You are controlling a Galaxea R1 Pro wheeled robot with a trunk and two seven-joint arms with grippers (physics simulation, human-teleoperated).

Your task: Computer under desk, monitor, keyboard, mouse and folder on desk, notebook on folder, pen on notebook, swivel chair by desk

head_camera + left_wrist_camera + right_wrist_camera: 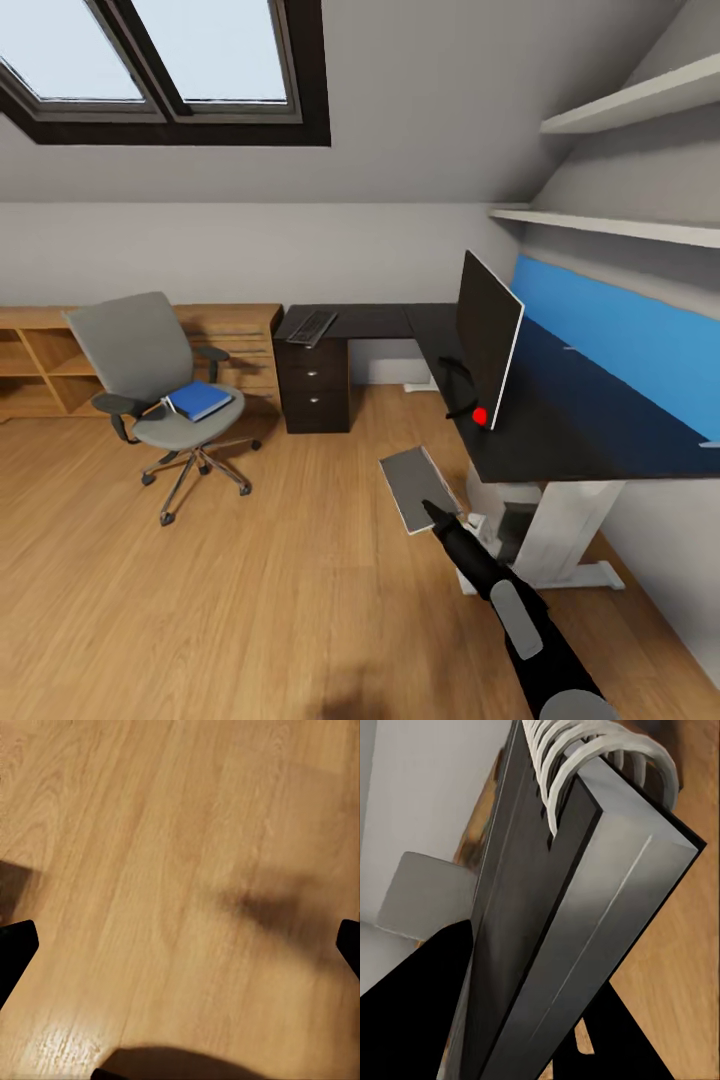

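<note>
My right claw [432, 510] is pinching the notebook [418, 488], holding the grey book in the air above the wooden floor [250, 600], just off the front edge of the surface [560, 440]. In the right wrist view the notebook [577, 915] is sitting edge-on between my dark fingers [412, 997], its white spiral binding [585, 757] pointing away from me.

My left claw [180, 945] is spread, with one black fingertip [15, 945] at each side of the frame and bare floor [180, 832] between them.

The monitor [488, 335] is standing upright on the surface, near the inner corner of the L, its red dot [480, 416] at a lower corner. The keyboard [311, 326] is lying at the far end of the surface, above the dark drawer unit [316, 390], overhanging the front edge slightly. A light-grey box, the computer [510, 520], is sitting under the surface between the white legs [570, 540]; it is partly hidden.

The swivel chair [160, 390] is standing well apart from the surface, in front of a light-wood dresser [40, 365]. The blue folder [198, 400] is lying on its seat.
</note>
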